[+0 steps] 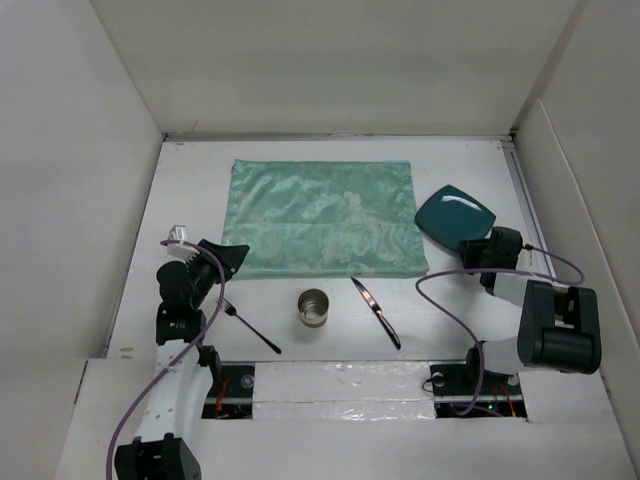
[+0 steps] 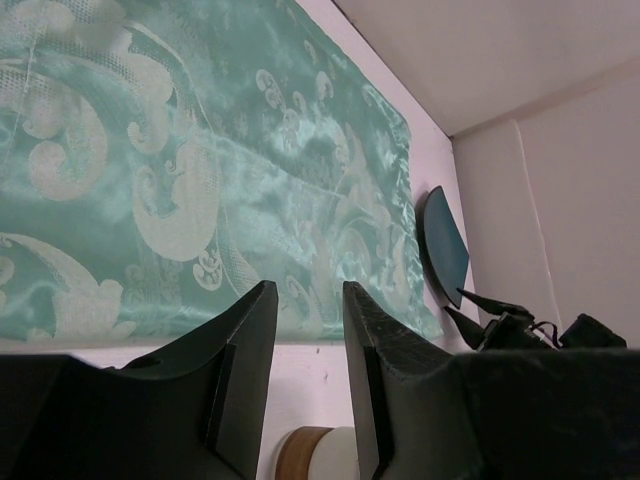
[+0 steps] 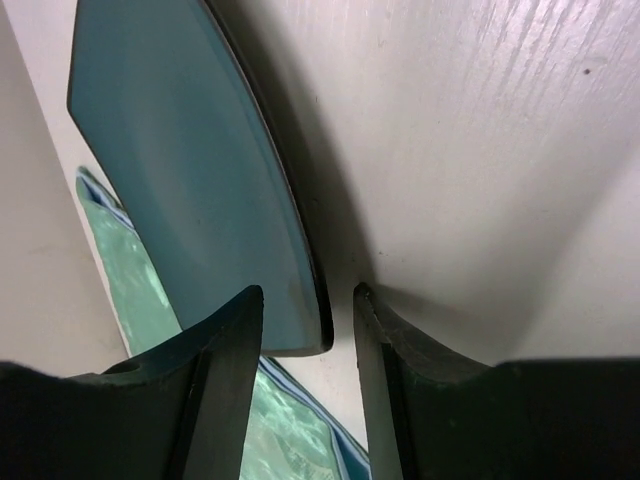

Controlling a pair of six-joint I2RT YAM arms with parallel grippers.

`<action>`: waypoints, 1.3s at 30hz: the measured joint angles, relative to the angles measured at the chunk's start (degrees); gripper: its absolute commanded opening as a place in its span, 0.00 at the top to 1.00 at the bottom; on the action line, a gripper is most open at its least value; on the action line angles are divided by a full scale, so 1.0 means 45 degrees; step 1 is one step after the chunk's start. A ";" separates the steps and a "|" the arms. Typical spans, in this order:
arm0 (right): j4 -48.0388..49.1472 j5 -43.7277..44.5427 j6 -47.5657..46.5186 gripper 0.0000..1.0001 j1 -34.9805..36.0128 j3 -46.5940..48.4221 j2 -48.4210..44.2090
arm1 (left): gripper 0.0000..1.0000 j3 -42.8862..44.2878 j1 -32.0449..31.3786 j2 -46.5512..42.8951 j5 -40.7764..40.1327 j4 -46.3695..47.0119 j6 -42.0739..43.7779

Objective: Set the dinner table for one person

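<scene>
The white dinner table (image 1: 200,165) holds a mint-green patterned cloth (image 1: 325,218) at its middle back. A dark teal plate (image 1: 455,215) lies just right of the cloth. My right gripper (image 1: 468,247) is open at the plate's near edge. In the right wrist view the plate's rim (image 3: 300,290) sits between the spread jaws of this gripper (image 3: 305,292), with a gap to the right finger. My left gripper (image 1: 235,258) is open and empty at the cloth's near left corner, and its jaws stand apart in the left wrist view (image 2: 307,290).
A metal cup (image 1: 314,307) stands in front of the cloth and shows low in the left wrist view (image 2: 315,455). A knife (image 1: 375,312) lies to its right, a fork (image 1: 250,328) to its left. White wall panels border the table.
</scene>
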 measured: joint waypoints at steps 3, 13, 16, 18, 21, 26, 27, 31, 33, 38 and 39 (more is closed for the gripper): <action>0.0010 0.0432 0.0151 0.60 0.0194 0.0000 0.0000 | 0.71 0.0000 0.0005 0.0005 0.0019 0.0005 0.0000; 0.0126 0.0889 0.0709 1.00 0.0350 0.0520 0.0049 | 0.74 0.0000 0.0005 -0.0185 0.0034 -0.0189 0.0034; 0.0690 0.0908 0.0563 1.00 0.0350 0.0437 -0.0005 | 0.76 0.0000 0.0000 -0.0257 0.0034 -0.0243 0.0102; 0.1093 0.0942 0.0384 1.00 0.0345 -0.0092 -0.0316 | 0.77 0.0000 0.0005 -0.0282 0.0039 -0.0291 0.0136; 0.1253 0.0908 -0.0364 1.00 0.0194 -0.1025 -0.1749 | 0.78 0.0000 0.0005 -0.0282 0.0049 -0.0296 0.0194; 0.0223 0.0466 -0.2827 1.00 -0.0826 -0.1214 -0.4716 | 0.78 0.0000 0.0005 -0.0282 0.0107 -0.0321 0.0277; -0.0019 0.0253 -0.3259 1.00 -0.1083 -0.1214 -0.5275 | 0.77 0.0000 0.0005 -0.0282 0.0155 -0.0321 0.0296; -0.0364 -0.0646 -0.4541 1.00 -0.1685 -0.0801 -0.6640 | 0.77 0.0126 0.0005 -0.0233 0.0379 -0.0505 0.0374; -0.0355 -0.1234 -0.4979 1.00 -0.1783 -0.0423 -0.6858 | 0.77 0.0408 0.0000 -0.0189 0.0505 -0.0782 0.0452; 0.0432 -0.3152 -0.4983 1.00 -0.0835 0.0340 -0.6305 | 0.73 0.1768 0.0005 0.0049 0.0884 -0.1375 0.0704; 0.0646 -0.3235 -0.4911 1.00 -0.0228 0.0427 -0.6091 | 0.71 0.2142 0.0005 0.0097 0.0967 -0.1569 0.0816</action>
